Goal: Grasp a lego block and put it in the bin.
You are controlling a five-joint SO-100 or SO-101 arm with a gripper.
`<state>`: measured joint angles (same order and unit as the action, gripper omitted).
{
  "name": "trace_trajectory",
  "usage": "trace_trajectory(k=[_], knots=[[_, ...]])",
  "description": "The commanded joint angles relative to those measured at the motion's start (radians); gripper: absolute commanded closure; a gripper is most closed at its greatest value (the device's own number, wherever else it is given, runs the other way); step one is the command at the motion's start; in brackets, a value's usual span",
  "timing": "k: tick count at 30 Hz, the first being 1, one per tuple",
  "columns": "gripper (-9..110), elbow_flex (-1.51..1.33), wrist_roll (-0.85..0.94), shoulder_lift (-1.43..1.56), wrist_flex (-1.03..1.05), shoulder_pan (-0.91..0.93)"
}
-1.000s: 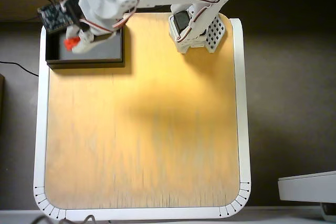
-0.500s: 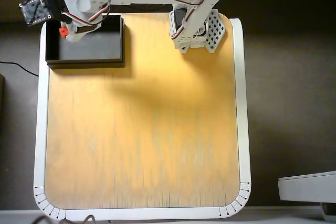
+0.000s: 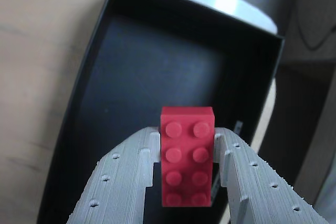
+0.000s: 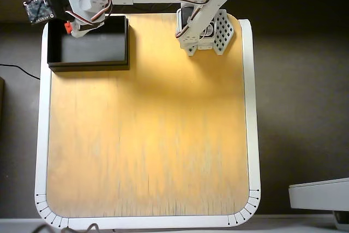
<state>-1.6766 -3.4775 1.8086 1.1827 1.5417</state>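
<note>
Hand (image 3: pixel 187 142) clamps lego block (image 3: pixel 187 156) above bin (image 3: pixel 105 51); studs face wrist camera

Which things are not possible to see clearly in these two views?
- Lego block, wrist view: sides partly hidden by the finger pads.
- Gripper, overhead view: fingertips hidden under the arm; block a tiny red speck.
- Bin, overhead view: far rim covered by the arm.

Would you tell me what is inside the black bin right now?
The bin shows only its bare dark floor. The red lego block is held above it in the hand; the floor beneath those is hidden.
</note>
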Motion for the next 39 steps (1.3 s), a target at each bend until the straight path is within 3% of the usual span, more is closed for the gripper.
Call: trace_trajectory(k=[1, 17, 39], knots=[[101, -0.025, -0.006, 0.026, -0.078, 0.015], [101, -0.152, -0.061, 0.028, -0.12, 0.012], [65, -0.15, -0.115, 0.101, -0.158, 0.009]])
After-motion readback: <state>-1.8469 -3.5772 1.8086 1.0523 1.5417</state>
